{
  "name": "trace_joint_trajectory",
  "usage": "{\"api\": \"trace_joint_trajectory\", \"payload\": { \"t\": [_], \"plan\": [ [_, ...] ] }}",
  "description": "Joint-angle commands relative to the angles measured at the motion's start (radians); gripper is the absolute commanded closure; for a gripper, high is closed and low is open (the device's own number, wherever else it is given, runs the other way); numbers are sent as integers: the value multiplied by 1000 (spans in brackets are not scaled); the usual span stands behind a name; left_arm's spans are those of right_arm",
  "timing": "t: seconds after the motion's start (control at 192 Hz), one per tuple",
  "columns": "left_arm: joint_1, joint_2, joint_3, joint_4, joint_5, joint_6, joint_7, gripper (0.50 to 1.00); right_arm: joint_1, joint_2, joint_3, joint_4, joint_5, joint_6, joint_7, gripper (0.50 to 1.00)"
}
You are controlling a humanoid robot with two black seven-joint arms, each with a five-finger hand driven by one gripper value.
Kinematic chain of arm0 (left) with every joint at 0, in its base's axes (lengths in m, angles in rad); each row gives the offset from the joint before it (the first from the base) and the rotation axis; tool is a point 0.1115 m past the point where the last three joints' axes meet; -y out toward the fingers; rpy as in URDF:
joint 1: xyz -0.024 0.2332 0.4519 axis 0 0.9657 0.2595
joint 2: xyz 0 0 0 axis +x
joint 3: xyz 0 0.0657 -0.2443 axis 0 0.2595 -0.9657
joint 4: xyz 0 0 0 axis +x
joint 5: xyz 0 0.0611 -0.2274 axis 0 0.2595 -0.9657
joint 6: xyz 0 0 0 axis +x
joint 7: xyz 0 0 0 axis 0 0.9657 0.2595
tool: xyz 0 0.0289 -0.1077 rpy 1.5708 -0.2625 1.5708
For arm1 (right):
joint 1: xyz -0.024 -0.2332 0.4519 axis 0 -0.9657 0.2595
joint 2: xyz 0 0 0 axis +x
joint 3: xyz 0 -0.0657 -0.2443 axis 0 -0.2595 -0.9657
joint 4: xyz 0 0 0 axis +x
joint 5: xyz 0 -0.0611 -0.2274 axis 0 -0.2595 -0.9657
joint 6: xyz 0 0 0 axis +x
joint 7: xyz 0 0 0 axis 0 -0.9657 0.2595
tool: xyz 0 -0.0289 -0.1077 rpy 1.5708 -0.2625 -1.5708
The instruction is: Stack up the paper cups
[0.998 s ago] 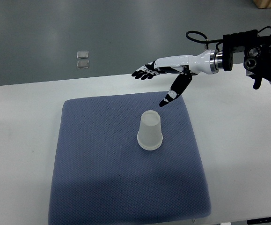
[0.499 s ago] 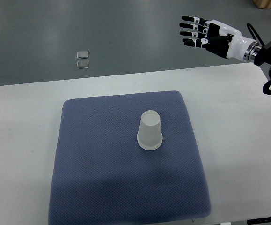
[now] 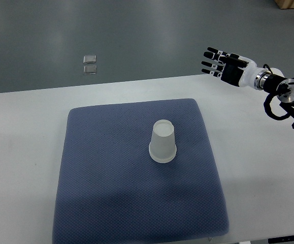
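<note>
A white paper cup (image 3: 163, 142) stands upside down near the middle of the blue-grey mat (image 3: 101, 178); whether it is one cup or a stack I cannot tell. My right hand (image 3: 219, 63) hangs over the table's far edge at the upper right, well away from the cup, fingers spread and holding nothing. Its arm enters from the right edge. No left arm shows.
The mat lies on a white table (image 3: 20, 132). Beyond the table's far edge is grey floor with two small clear squares (image 3: 90, 64). The right arm's black wrist parts (image 3: 289, 96) sit over the table's right side.
The right hand rose from just beyond the cup, swung up and right, and now sits lower and further right with the fingers still spread. The cup has not moved.
</note>
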Motion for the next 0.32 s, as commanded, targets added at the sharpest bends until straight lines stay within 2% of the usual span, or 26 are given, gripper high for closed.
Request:
{"api": "trace_joint_trajectory", "payload": {
  "t": [0.0,0.312],
  "plan": [
    [0,0,0,1,0,0,0,500,-12,6,4,-2,-3,1,14,576],
    [0,0,0,-1,0,0,0,500,-18,8,1,4,-5,17,28,574]
  ]
}}
